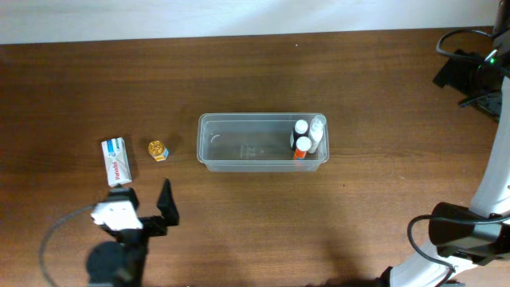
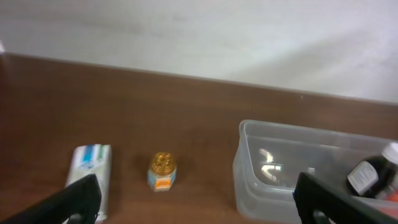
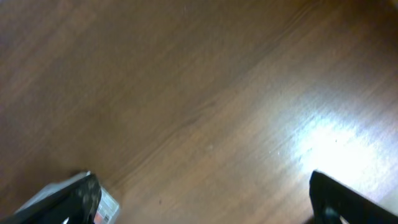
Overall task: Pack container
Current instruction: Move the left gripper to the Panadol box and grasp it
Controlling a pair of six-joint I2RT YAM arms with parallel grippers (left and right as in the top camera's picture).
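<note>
The container (image 1: 255, 117) sits mid-table, with bottles (image 1: 307, 137) in its right end. It looks light, thin-walled and slippery; a long wall under the rim seems the best hold. The left gripper (image 1: 145, 203) and right gripper (image 3: 202, 186) both stand released, empty.

table (image 1: 255, 239): brown wood grain | wall (image 2: 199, 31): white, behind far edge

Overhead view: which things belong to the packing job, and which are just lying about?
Job: container, bottles inside it; probably the white packet and gold-capped jar left of it.
Lying about: nothing; the black gear and cables at the table's corner are the right gripper's.
</note>
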